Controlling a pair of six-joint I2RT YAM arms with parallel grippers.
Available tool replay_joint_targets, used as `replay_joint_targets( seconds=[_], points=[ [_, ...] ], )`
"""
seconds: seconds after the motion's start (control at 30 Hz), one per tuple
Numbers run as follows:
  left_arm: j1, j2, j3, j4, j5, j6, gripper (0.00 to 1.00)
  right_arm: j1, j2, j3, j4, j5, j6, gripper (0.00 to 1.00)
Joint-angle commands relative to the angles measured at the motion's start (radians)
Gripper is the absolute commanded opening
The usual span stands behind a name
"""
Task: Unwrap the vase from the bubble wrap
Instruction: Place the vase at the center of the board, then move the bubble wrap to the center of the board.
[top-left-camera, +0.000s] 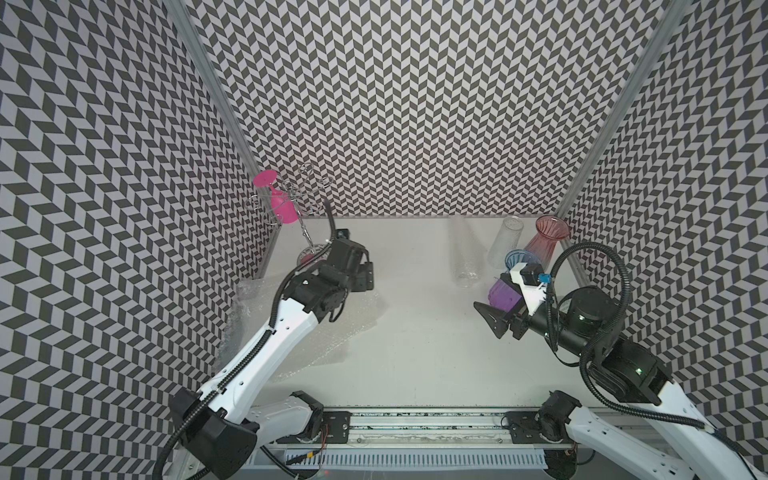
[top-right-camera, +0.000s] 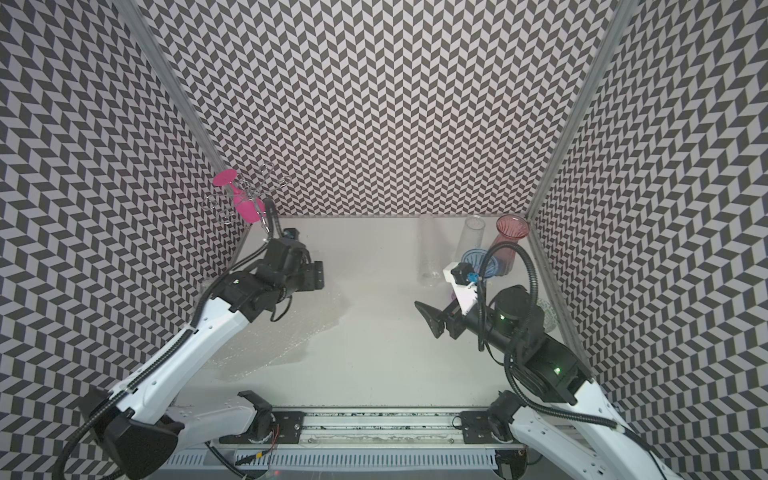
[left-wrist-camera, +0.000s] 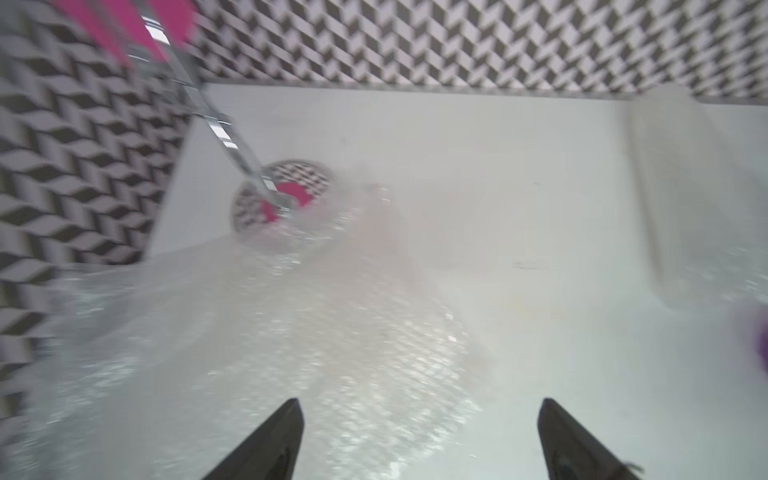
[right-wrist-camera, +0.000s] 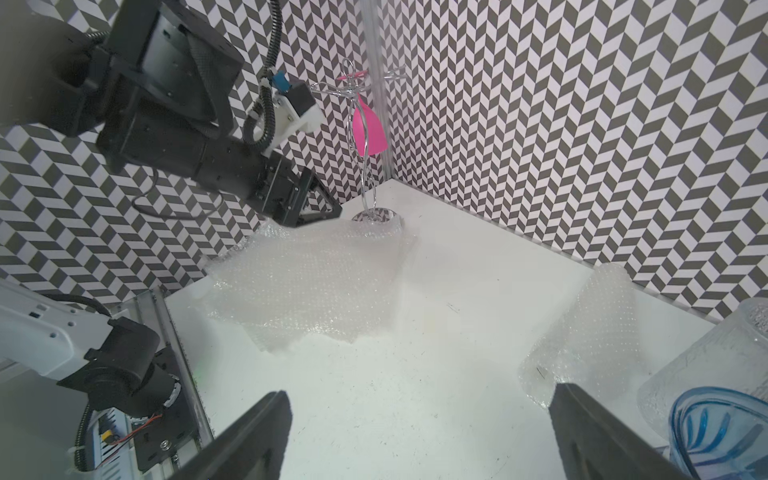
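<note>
Left end effector (left-wrist-camera: 419, 415) hangs with jaws spread wide, empty, high above the bubble wrap (left-wrist-camera: 332, 353) lying crumpled on the surface (left-wrist-camera: 540, 187); my right end effector (right-wrist-camera: 419, 403) gapes empty too.

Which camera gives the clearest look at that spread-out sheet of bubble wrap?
The right wrist view: the bubble wrap sheet lies spread out and sharp. In both top views the left arm covers part of it; the left wrist view shows it blurred.

left arm (top-left-camera: 286, 328) and right arm (top-left-camera: 559, 324) raised, both sets of jaws wide apart, empty
</note>
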Motion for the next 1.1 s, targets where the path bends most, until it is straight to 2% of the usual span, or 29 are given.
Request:
replay_joint_targets(
  seconds=[0.0,0.1,0.23,0.37,0.6,0.67,0.77,1.07],
  points=[
    [-0.082,0.136,0.024,0.164,0.116,-0.093,0.93,0.005,-0.01,-0.014,0.075,0.05,0.017,0.99],
    [-0.096,0.338,0.163,0.261,0.23,-0.033,0.99,0.005,-0.006,-0.016,0.067,0.096,0.002,0.99],
    [-0.075,0.622,0.448,0.276,0.339,-0.001,1.0,0.005,0.005,0.011,0.015,0.133,0.012,0.99],
    [-0.039,0.888,0.74,0.282,0.472,-0.029,1.0,0.005,0.009,0.015,-0.011,0.149,0.024,0.99],
    [-0.033,1.292,1.277,0.166,0.568,-0.033,1.0,0.005,0.092,0.045,-0.026,0.225,0.008,0.99],
    [-0.035,1.338,1.305,0.186,0.586,-0.042,1.0,0.005,0.114,0.044,-0.016,0.212,0.016,0.99],
    [-0.042,1.354,1.271,0.243,0.596,-0.041,1.0,0.005,0.135,0.044,-0.018,0.188,0.022,0.99],
    [-0.089,1.387,1.184,0.317,0.614,-0.039,1.0,0.003,0.17,0.062,-0.049,0.242,-0.014,0.99]
  ],
)
